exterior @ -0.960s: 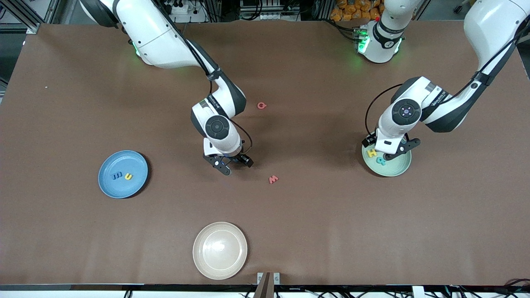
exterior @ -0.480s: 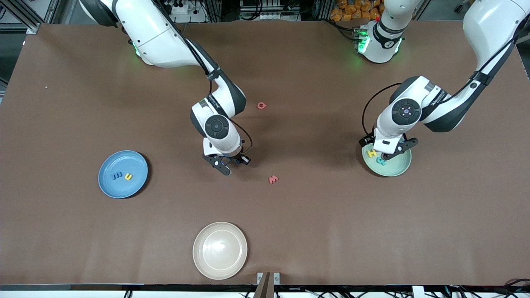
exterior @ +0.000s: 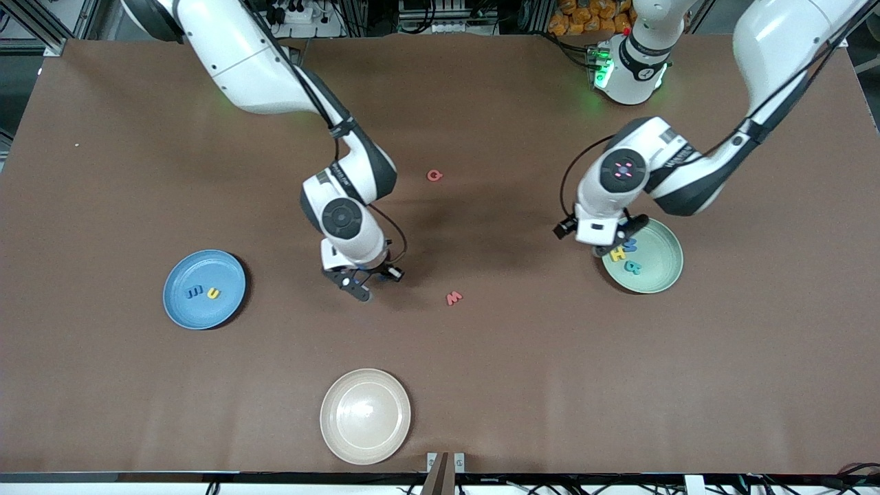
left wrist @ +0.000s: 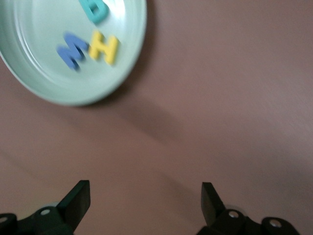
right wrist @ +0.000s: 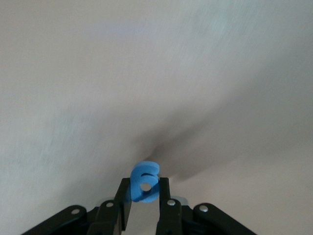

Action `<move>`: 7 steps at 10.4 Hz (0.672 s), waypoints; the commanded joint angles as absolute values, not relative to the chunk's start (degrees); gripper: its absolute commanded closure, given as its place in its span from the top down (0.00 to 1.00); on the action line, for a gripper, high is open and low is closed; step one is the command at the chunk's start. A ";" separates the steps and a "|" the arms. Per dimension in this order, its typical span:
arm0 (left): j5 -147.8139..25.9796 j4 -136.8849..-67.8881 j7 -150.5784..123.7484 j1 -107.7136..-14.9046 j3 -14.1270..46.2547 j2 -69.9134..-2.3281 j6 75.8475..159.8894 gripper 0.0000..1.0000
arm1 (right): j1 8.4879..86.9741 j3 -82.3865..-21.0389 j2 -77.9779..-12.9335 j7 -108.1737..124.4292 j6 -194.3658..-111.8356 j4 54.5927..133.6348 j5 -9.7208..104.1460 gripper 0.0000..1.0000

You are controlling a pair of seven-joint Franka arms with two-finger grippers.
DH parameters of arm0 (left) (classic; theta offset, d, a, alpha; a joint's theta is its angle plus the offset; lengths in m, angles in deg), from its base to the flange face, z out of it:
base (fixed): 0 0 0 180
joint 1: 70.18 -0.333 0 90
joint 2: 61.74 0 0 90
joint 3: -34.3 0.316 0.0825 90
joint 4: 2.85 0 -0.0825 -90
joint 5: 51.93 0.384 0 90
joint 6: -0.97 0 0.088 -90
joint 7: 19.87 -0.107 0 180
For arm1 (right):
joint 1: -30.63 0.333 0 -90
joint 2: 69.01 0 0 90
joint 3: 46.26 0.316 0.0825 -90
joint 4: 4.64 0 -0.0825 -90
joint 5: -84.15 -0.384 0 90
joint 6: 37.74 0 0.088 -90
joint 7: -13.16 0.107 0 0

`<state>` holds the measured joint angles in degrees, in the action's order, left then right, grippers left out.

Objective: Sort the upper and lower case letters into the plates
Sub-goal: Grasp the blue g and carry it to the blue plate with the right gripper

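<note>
My right gripper (exterior: 362, 282) (right wrist: 145, 190) is shut on a small blue letter g (right wrist: 145, 181), held just above the bare table between the blue plate (exterior: 227, 271) and the red w (exterior: 454, 298). The blue plate holds a blue m (exterior: 194, 292) and a yellow u (exterior: 214, 293). My left gripper (exterior: 603, 240) (left wrist: 144, 192) is open and empty over the table, beside the pale green plate's (exterior: 660, 265) (left wrist: 44, 68) rim. That plate holds a blue M (exterior: 630, 245) (left wrist: 73, 50), a yellow H (exterior: 617, 254) (left wrist: 103, 48) and a teal R (exterior: 633, 268) (left wrist: 95, 10). A red Q (exterior: 434, 175) lies farther from the front camera.
A cream-beige plate (exterior: 385, 433) sits empty near the table's front edge. Brown table surface stretches around all the plates and letters.
My right gripper closed on the blue g and shifted slightly toward the blue plate. My left gripper moved off the green plate toward the table's middle, uncovering the blue M.
</note>
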<state>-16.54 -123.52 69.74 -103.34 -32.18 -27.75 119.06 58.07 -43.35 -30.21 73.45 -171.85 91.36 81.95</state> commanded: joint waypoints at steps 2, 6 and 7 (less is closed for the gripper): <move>-17.74 -122.12 87.44 -91.94 -31.35 -26.24 121.71 1.00 | 49.37 -42.83 -35.95 58.12 -162.84 92.30 82.47 0.00; -17.65 -122.03 112.35 -74.80 -28.20 -24.57 129.00 1.00 | 38.49 -43.98 -38.77 42.91 -156.22 92.91 87.75 0.00; -16.78 -121.94 119.37 -69.45 -25.40 -24.65 131.37 1.00 | 34.89 -43.98 -39.03 37.21 -156.13 93.44 87.66 0.00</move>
